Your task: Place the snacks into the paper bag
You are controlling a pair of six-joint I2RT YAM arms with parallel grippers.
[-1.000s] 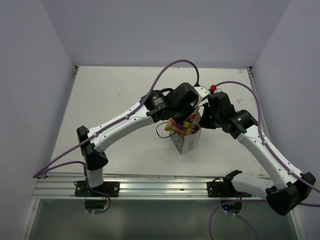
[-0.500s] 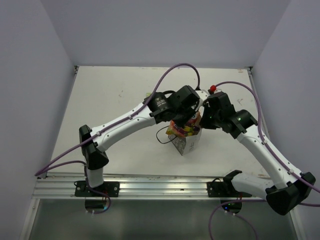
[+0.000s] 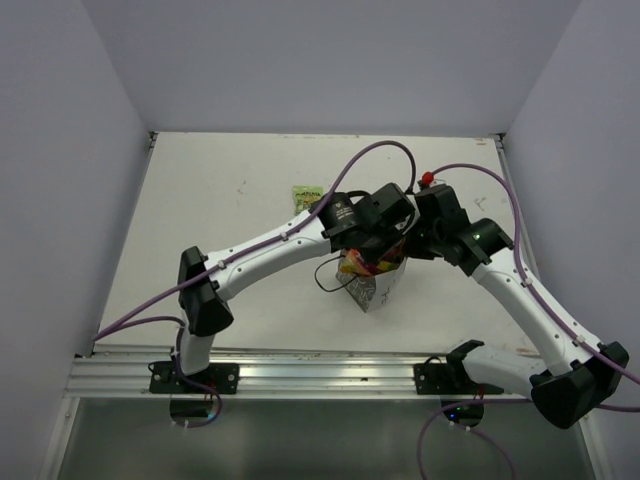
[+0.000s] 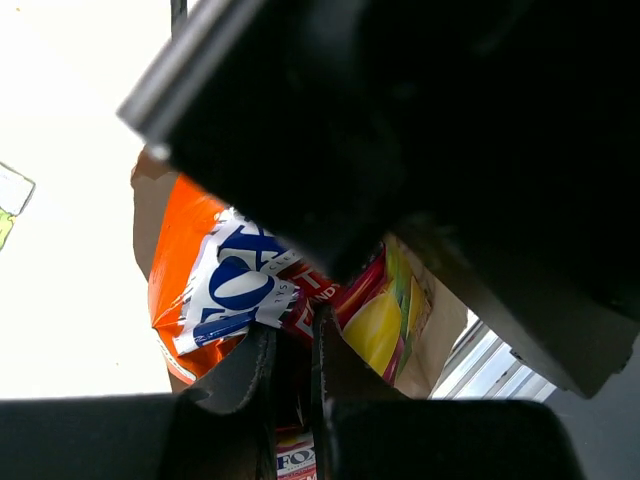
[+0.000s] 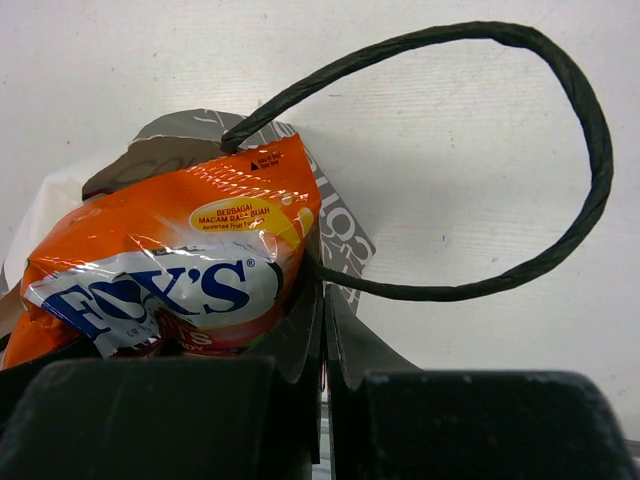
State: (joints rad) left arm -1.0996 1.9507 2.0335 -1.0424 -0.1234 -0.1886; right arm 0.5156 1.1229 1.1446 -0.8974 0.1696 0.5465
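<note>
The orange packet reads "FOX'S" in blue and "BERBAGAI MACAM RASA BUAH" on a yellow oval. The bag has grey lettering, seemingly too folded to read.

The paper bag has its mouth hidden mid-frame overhead; a blurred black mass fills the left wrist view's upper right.

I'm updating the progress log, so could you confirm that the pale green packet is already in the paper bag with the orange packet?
Not quite: the pale green packet lies on the table, outside the paper bag, as the top view shows; the orange packet is in the bag.
</note>
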